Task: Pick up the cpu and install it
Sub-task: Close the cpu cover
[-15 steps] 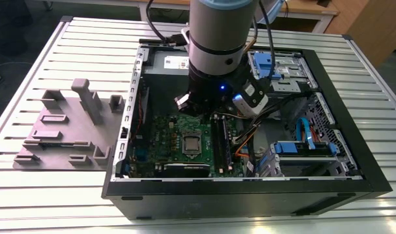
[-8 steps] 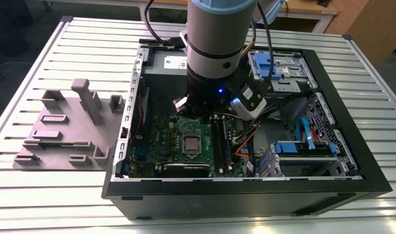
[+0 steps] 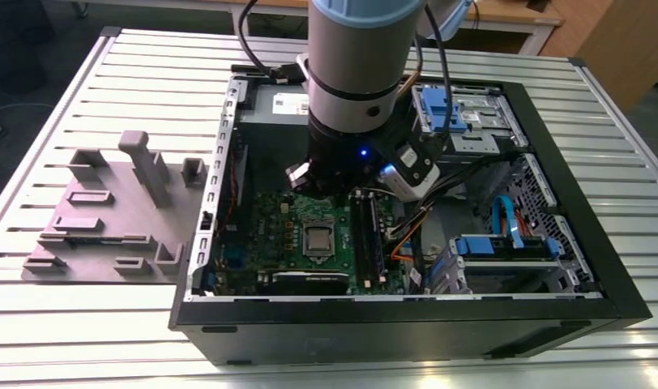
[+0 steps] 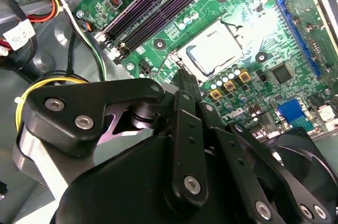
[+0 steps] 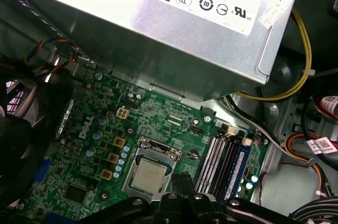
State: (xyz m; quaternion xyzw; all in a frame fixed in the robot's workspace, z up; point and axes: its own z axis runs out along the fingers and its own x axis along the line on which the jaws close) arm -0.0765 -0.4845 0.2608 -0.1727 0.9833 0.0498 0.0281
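Although the arm is lowered into the open computer case (image 3: 545,312), the cpu (image 5: 150,175) is not carried by it: the chip is seen lying flat inside the socket frame (image 5: 153,155) on the green motherboard (image 5: 90,182), its silvery top facing up. In the second wrist view the cpu (image 4: 214,50) is found just beyond the tip of the gripper (image 4: 186,80), with a narrow strip of board between the two, so the chip lies straight ahead of the claw and slightly below it. Because the chip is square, no long axis can be given; its edges are lined up with the socket frame. The black fingers are drawn close together at the tip and nothing is held between them. In the exterior view the socket and chip (image 3: 319,238) are placed near the middle of the motherboard, directly under the wrist of the arm (image 3: 356,105). One cpu, one motherboard, one arm and one gripper are counted. Beside the socket, four memory slots (image 5: 222,160) are counted, and one silver power supply (image 5: 158,28) is mounted at the board's far edge from the gripper. One grey plastic tray (image 3: 102,215) with raised blocks is set outside the case, on the slatted table (image 3: 70,340), well apart from the motherboard, on the exterior view's left.
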